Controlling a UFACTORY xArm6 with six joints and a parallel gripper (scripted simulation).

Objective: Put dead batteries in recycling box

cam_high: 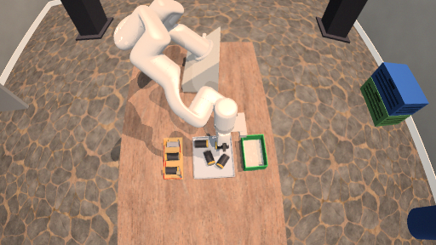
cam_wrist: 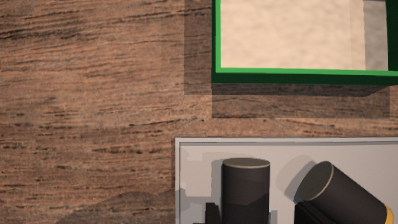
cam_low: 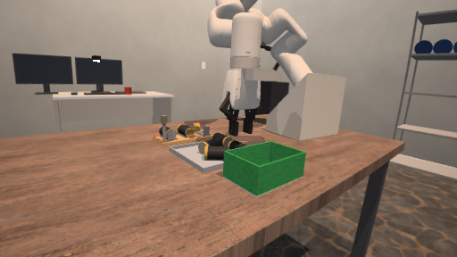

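Four batteries lie in the grey tray in the middle of the desk, and two more sit in the orange holder, towards the long edge opposite the recycling box. I judge I'm lining up a pick: the gripper stands about half open with nothing in its grasp, its fingers either side of one battery. That battery is in the tray's corner nearest both the arm's base and the box.

Next I'd lower straight down if there's height left, then close evenly on its sides. Whether it's dead I can't tell by looking; this may be a test pick. The bulb I can't make out, so I can't say whether it's lit.

A slanted battery lies close beside one finger, and descending off-line could nudge it. The other two batteries take up more of the tray.

The green recycling box is upright near the desk's long edge, beside the tray, with no battery visible inside. I'd lift well over its wall before any drop.
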